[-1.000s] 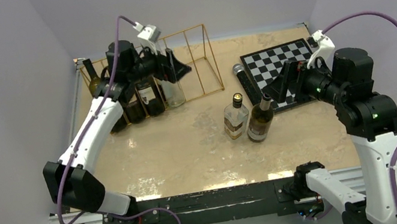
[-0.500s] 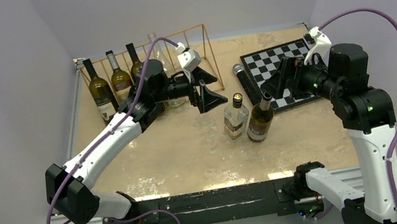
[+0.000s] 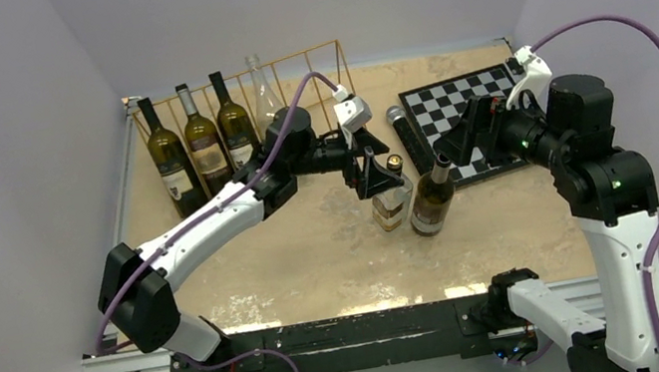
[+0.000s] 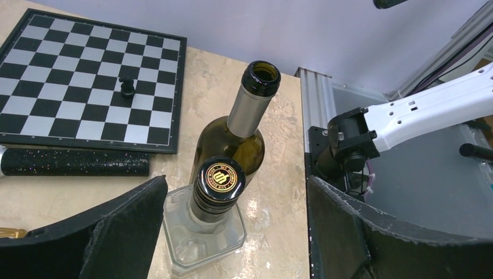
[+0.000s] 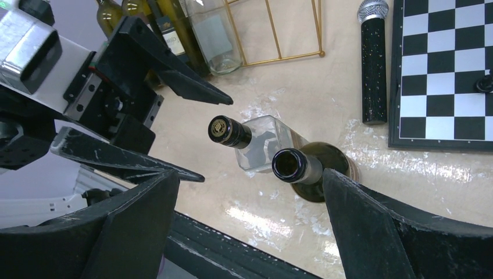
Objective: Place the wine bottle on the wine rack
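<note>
A dark olive wine bottle (image 3: pixel 431 201) with a grey foil neck and an open mouth stands mid-table, also in the left wrist view (image 4: pixel 232 139) and the right wrist view (image 5: pixel 317 171). Touching its left side is a clear square bottle (image 3: pixel 390 198) with a black, gold-marked cap (image 4: pixel 220 177). My left gripper (image 3: pixel 374 163) is held level and open just left of that cap (image 4: pixel 237 186), its fingertips pointing at it and touching nothing. My right gripper (image 3: pixel 463 133) is open above the olive bottle's neck (image 5: pixel 250 174). The gold wine rack (image 3: pixel 303 51) stands at the back left.
Three dark bottles (image 3: pixel 205 151) and one clear bottle (image 3: pixel 265 96) stand in the rack's left slots. A chessboard (image 3: pixel 465 113) with a black pawn (image 4: pixel 125 87) lies back right. A black glitter microphone (image 3: pixel 401 134) lies beside it. The metal rail (image 3: pixel 330 332) runs along the near edge.
My left arm has drawn away from the rack and swung right and forward to the clear square bottle, leaving the clear bottle in the rack. The right arm has barely shifted.
</note>
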{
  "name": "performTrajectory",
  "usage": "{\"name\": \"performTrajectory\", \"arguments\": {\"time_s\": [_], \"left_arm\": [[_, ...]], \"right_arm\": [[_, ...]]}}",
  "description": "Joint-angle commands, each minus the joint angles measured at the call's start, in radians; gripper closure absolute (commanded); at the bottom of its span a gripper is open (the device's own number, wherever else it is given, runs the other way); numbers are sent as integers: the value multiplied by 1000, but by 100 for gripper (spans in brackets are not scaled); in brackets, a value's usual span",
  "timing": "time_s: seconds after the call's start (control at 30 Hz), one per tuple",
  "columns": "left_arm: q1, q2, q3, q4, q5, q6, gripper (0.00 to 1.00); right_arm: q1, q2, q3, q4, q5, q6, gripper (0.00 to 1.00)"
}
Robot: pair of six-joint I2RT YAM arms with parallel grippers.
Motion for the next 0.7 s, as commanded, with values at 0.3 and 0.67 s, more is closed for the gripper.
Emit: {"name": "performTrajectory", "arguments": {"time_s": [0.3, 0.67], "left_arm": [[-50, 60, -48, 105, -189, 56, 18], [-55, 107, -15, 139, -187, 20, 51]], "right_arm": [[-1, 1, -11, 33, 0, -14, 1], [-2, 8, -4, 18, 15, -28, 1]]}}
